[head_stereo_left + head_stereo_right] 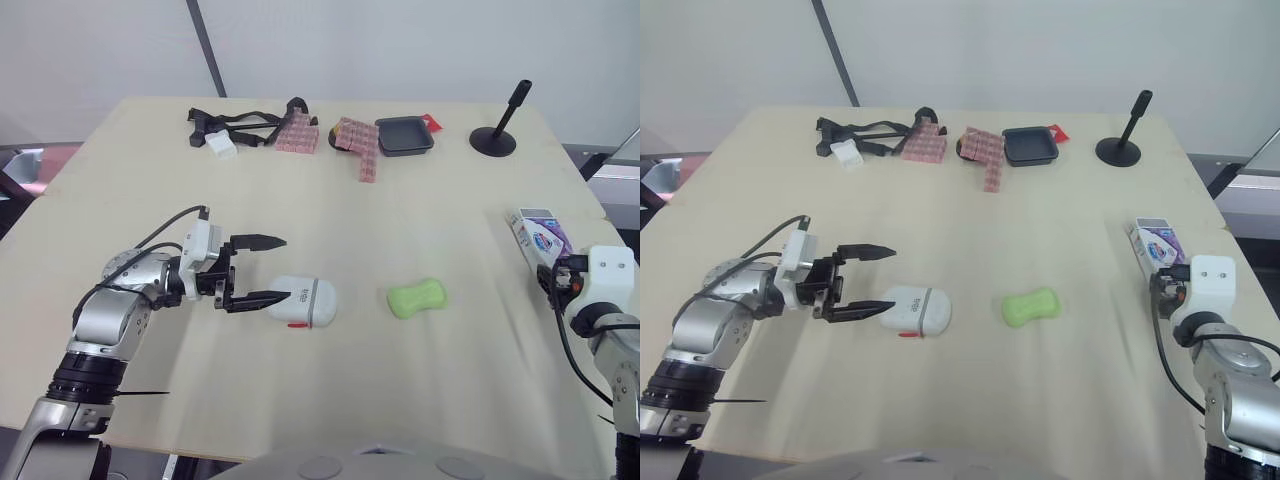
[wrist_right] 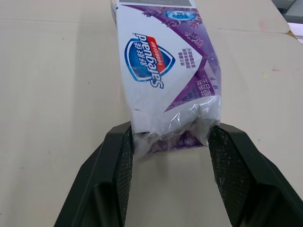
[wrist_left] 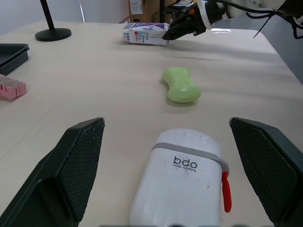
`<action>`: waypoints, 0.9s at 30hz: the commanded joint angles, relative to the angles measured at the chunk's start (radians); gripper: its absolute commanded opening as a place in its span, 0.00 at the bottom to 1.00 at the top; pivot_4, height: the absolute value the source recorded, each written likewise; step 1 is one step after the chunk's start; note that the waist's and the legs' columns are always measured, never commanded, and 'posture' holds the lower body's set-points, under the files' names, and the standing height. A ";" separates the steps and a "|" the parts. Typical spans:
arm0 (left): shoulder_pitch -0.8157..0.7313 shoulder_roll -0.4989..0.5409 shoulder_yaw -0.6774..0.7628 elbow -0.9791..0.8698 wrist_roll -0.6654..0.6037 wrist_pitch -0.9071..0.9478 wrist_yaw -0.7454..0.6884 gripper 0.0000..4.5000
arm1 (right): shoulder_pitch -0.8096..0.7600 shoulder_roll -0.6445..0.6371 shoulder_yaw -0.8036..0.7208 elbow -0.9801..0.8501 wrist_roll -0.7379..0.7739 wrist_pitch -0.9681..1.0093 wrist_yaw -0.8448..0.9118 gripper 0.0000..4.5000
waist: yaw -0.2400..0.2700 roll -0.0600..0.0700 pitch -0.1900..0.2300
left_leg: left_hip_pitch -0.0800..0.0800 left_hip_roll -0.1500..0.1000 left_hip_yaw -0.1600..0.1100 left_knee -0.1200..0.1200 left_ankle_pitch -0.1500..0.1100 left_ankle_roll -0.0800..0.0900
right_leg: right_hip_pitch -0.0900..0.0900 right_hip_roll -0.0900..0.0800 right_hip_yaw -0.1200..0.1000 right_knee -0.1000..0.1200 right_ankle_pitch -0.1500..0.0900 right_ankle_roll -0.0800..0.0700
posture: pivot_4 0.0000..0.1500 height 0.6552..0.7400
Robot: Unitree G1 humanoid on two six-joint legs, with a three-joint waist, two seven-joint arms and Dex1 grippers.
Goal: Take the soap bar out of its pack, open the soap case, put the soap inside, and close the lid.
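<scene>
The white soap case [image 1: 305,302] lies shut on the table with its red latch facing the near edge. My left gripper [image 1: 281,268] is open, its fingertips at the case's left end, which the left wrist view shows lying between them [image 3: 182,175]. The green soap bar [image 1: 417,298] rests bare on the table to the right of the case. At the right edge my right gripper [image 2: 173,142] is shut on the crumpled end of the purple and white soap pack [image 1: 535,235], which lies on the table.
Along the far side stand a black tray [image 1: 405,135], pink block stacks [image 1: 361,150], a tangle of black straps [image 1: 235,125] with a white piece, and a black stand [image 1: 495,140]. The table edge runs just right of the pack.
</scene>
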State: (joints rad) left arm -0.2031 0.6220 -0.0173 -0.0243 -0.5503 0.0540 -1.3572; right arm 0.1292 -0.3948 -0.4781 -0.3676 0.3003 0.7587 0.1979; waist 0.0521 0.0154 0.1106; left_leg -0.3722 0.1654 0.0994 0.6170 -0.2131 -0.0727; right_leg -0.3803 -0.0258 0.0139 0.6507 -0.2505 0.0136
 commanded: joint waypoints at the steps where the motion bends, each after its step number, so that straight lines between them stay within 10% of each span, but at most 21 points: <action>1: -0.002 0.010 0.023 -0.021 -0.004 -0.020 -0.018 1.00 | 0.002 -0.021 0.011 0.000 -0.005 -0.001 0.011 0.54 | -0.001 0.000 0.000 | 0.000 0.000 0.000 0.000 0.000 0.000 | 0.000 0.000 0.000 0.000 0.000 0.000 | 1.00 1.00; 8: 0.003 0.008 0.024 -0.035 -0.003 -0.029 -0.026 1.00 | 0.020 -0.049 0.012 0.032 0.000 -0.032 0.049 0.54 | -0.001 0.000 0.000 | 0.000 0.000 0.000 0.000 0.000 -0.001 | 0.001 0.000 0.000 0.000 0.000 0.000 | 1.00 1.00; 15: -0.001 0.007 0.024 -0.029 0.004 -0.042 -0.024 1.00 | 0.035 -0.084 0.008 0.038 0.002 -0.071 0.101 0.99 | -0.002 0.000 0.000 | 0.000 0.000 -0.001 -0.001 0.000 -0.001 | 0.001 0.000 -0.001 0.000 0.000 0.000 | 1.00 1.00; 27: -0.008 0.012 0.010 -0.007 0.044 -0.089 -0.043 1.00 | 0.010 -0.268 -0.058 0.102 0.059 -0.263 0.361 0.99 | -0.003 0.000 0.000 | 0.000 0.000 -0.001 -0.001 0.000 0.001 | 0.001 0.000 -0.001 -0.001 0.000 0.000 | 1.00 1.00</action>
State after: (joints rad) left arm -0.2010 0.6222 -0.0192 -0.0292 -0.5096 -0.0113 -1.3939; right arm 0.1532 -0.6382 -0.4966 -0.2524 0.3345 0.5504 0.5086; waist 0.0489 0.0157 0.1108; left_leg -0.3726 0.1654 0.0987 0.6164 -0.2141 -0.0702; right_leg -0.3796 -0.0257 0.0134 0.6498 -0.2505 0.0137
